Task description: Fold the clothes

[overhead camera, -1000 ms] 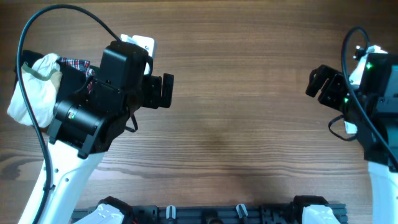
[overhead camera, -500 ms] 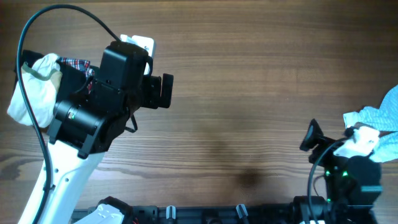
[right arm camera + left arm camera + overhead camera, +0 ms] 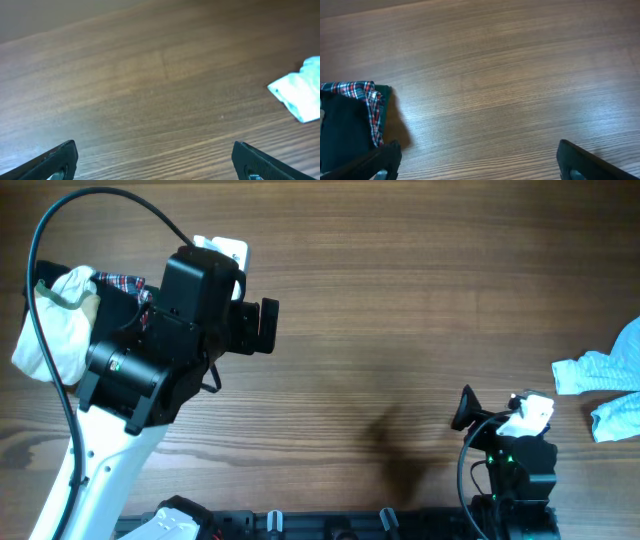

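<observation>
— Well, what surface, what room?

— Brown wooden table (image 3: 400, 300), matte, fine grain running side to side, with a soft dark shadow (image 3: 395, 450) to the right of the left arm (image 3: 150, 370). Of the room, only a black rail (image 3: 330, 525) with clips, along the table's near edge, starting beside the left arm's white base.

— And the clothes (image 3: 60, 340), where?

— Split in two places. Stacked just left of the left arm, partly hidden under it: white piece (image 3: 40, 355), wrinkled, with a khaki patch on top; red-plaid piece (image 3: 370, 100) touching a black piece (image 3: 342, 130), with a dark green edge beside the plaid. Far to the right of the left arm, well apart from that stack: pale-blue piece (image 3: 600, 370), wrinkled, cut off by the picture border. That last piece is not folded, only crumpled.

— Grippers?

— At the left gripper (image 3: 480, 167): fingers spread wide, gripping nothing, bare wood between them, plaid piece near the left finger. At the right gripper (image 3: 155, 167), far right of the left arm and low near the rail: also spread wide, nothing held, pale-blue piece off to its right, apart from it.
</observation>
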